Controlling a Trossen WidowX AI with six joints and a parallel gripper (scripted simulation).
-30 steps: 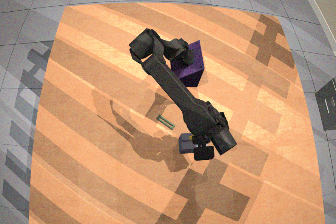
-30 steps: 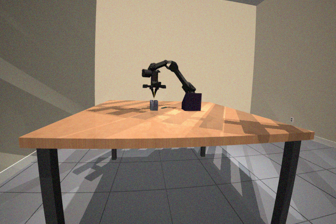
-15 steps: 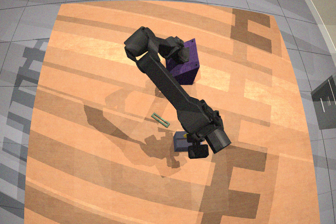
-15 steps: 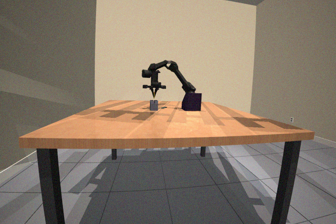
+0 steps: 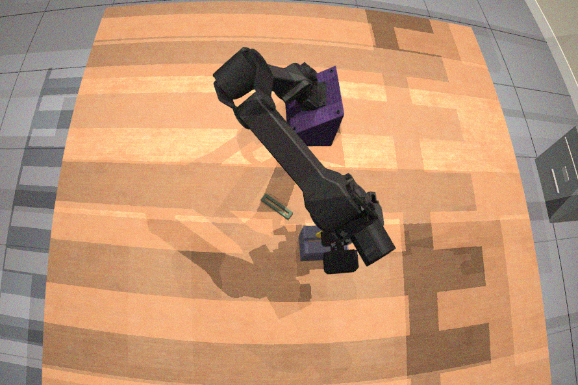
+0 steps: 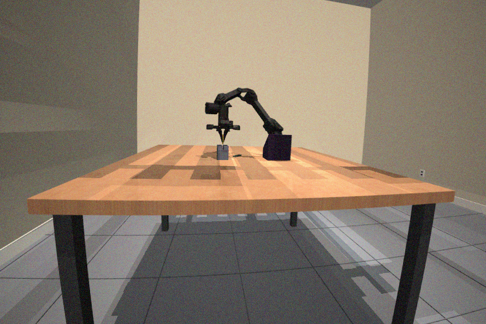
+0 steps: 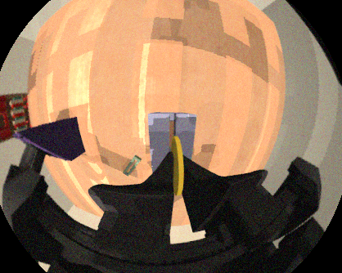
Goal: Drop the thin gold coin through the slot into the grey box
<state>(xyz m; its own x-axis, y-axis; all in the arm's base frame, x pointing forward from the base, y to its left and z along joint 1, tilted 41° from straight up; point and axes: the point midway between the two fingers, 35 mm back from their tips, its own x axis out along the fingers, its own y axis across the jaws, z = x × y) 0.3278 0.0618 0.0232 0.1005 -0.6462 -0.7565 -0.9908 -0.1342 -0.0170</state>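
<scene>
My gripper points straight down and is shut on the gold coin, which it holds on edge. The coin hangs just above the grey box. In the wrist view the coin's edge lines up with the dark slot in the lid. The arm hides most of the box in the overhead view. The dark-green holder lies empty on the table, to the left of the box in the overhead view.
The arm's purple base block stands behind the holder. Everything rests on a wooden table with dark legs. A grey object sits on the floor beyond the table's right edge.
</scene>
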